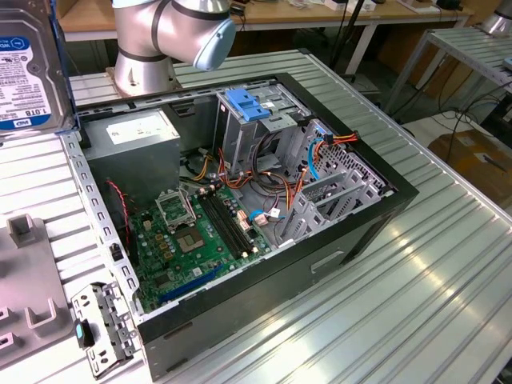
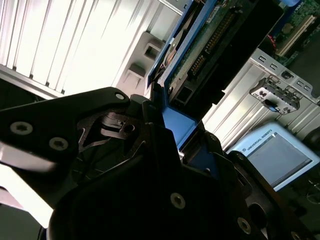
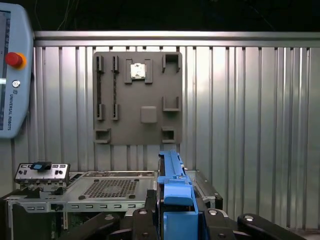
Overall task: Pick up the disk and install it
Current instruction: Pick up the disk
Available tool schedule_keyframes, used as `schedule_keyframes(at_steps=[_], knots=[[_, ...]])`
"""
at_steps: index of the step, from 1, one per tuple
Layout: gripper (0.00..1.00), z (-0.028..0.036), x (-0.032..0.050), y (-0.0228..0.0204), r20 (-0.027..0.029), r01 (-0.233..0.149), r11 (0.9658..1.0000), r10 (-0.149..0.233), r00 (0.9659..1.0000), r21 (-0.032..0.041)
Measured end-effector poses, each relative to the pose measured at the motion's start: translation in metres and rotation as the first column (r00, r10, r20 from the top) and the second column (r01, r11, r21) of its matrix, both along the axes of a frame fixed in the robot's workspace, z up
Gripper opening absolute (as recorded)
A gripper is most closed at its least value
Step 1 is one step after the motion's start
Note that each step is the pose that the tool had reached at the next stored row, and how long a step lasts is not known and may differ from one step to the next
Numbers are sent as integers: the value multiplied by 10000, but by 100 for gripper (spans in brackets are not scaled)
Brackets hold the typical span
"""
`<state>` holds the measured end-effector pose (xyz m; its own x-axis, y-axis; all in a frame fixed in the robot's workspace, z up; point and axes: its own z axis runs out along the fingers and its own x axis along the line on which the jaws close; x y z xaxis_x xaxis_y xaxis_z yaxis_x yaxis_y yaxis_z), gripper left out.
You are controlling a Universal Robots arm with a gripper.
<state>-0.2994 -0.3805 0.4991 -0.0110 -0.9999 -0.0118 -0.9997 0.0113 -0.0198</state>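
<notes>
The disk [image 1: 24, 72], a hard drive with a white and blue label and a bright blue carrier rail, hangs high at the exterior view's left, above the table beside the open computer case [image 1: 352, 240]. In the second wrist view my gripper [image 2: 175, 127] is shut on the blue carrier end of the disk [image 2: 210, 45], whose dark circuit side runs away from the fingers. The first wrist view sees the disk [image 3: 172, 175] edge-on, rising from between the black fingers [image 3: 150, 215] of the gripper [image 3: 177, 214], with the case top below it.
Inside the case are a green motherboard [image 1: 192, 232], cable bundles and a metal drive cage with a pale-blue latch plate [image 1: 248, 104]. A grey fixture plate [image 3: 137, 97] lies on the ribbed table, a teach pendant [image 3: 12, 75] beside it. The arm's base [image 1: 160, 40] stands behind the case.
</notes>
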Motion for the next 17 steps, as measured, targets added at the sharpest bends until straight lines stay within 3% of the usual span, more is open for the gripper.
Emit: schedule_keyframes(at_steps=[4,12,17], knots=[[37,-10,60,-12,2,2,10000,-2,10000,-9],[37,-32,178,-92,1,25,10000,-25,10000,-22],[37,-39,256,-118,1,32,10000,-32,10000,-37]])
